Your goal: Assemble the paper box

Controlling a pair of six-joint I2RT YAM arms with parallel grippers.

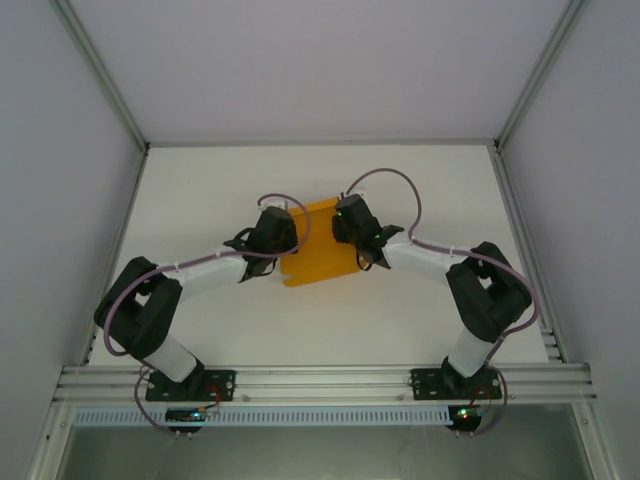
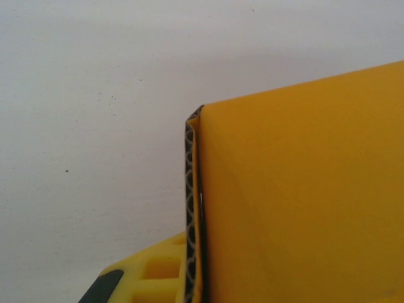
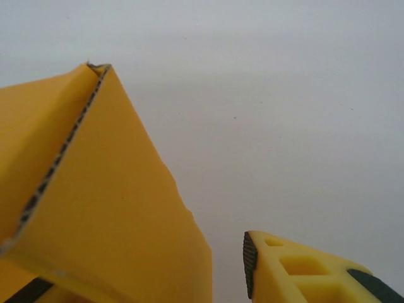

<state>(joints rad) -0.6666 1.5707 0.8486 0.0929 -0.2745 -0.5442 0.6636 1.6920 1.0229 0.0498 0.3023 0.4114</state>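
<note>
The paper box (image 1: 318, 250) sits mid-worktop (image 1: 430, 190) between the arms. My right gripper (image 1: 345, 225) gapes wide around one wall. The left gripper (image 1: 283, 235) touches a fold, clamped or not I cannot tell. I'd close the right slowly, square on the crease.

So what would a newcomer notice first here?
The orange-yellow paper box lies at the centre of the white table. The left pincer is clamped on its left edge; the right pincer is open at its right edge, one finger apart from the card.
</note>
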